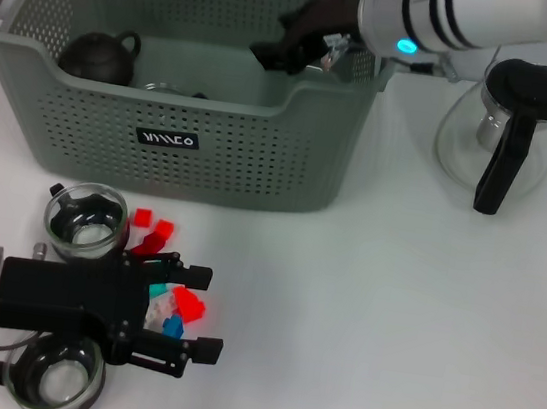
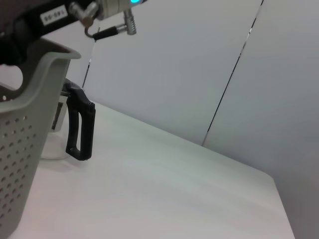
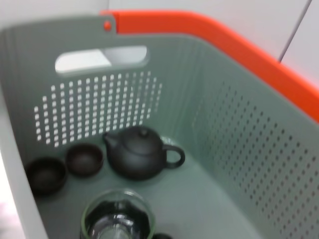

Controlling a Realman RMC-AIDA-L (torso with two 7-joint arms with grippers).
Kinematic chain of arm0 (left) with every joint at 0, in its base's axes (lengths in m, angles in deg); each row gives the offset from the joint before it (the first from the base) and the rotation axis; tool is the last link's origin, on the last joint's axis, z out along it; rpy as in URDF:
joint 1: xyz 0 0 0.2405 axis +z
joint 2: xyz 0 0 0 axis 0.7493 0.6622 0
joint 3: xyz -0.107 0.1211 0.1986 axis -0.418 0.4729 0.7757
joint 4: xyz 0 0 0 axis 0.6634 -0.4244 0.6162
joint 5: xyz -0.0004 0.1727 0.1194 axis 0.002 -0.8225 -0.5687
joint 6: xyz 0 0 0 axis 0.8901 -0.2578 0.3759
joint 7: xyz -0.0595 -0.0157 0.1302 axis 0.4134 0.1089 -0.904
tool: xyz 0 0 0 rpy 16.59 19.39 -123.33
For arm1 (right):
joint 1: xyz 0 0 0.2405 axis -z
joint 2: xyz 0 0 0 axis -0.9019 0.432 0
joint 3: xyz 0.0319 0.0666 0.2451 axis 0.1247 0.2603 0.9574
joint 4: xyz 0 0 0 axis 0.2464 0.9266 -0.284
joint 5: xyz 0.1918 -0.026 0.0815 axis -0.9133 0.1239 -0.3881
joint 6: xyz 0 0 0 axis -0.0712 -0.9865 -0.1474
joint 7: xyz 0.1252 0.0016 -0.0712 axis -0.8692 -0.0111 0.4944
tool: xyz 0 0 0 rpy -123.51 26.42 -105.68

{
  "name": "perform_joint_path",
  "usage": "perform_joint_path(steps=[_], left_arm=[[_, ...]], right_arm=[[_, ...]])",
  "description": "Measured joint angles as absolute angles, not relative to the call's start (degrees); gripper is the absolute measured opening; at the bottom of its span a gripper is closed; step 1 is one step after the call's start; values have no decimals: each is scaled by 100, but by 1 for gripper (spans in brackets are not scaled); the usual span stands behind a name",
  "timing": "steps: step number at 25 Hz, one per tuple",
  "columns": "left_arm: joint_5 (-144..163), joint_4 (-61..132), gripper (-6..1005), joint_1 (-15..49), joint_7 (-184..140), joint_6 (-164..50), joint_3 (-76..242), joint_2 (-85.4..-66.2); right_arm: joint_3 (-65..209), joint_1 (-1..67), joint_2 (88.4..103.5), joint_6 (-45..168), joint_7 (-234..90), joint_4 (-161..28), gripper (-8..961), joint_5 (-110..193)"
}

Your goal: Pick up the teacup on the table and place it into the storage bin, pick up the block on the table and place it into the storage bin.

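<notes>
your left gripper (image 1: 184, 309) sits low near the front left corner of the bench (image 1: 391, 311), fingers spread wide around a small heap of red and blue blocks (image 1: 178, 305), not closed on any. two glass teacups flank that arm: one (image 1: 85, 220) just in front of the storage bin (image 1: 209, 156), the other (image 1: 55, 372) at the bench's front edge. two loose red blocks (image 1: 151, 221) lie between the nearer cup and the heap. your right gripper (image 1: 311, 33) hangs inside the bin at its right end; its fingers are partly open; you cannot tell whether they are moving. in the bin lie a dark teapot (image 3: 139, 152), two small dark cups (image 3: 65, 167) and a glass cup (image 3: 114, 219). a glass carafe (image 1: 505, 134) stands right of the bin.
</notes>
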State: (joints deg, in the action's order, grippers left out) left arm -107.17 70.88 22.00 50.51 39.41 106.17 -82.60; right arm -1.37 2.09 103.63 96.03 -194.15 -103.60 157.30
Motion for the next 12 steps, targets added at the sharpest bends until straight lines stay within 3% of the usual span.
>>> perform_joint_path(steps=[6,12], left_arm=[[-10746,7205,948,2217,5058,4078,10541,-8210],[-10745,7652,941,2331,5079,4456,10380,-8120]], right_arm=[[-188,991,10369,9902,-19585,-12018,661,15660],[-458,2274,10354,10193,-19294,-13807,822,14791]])
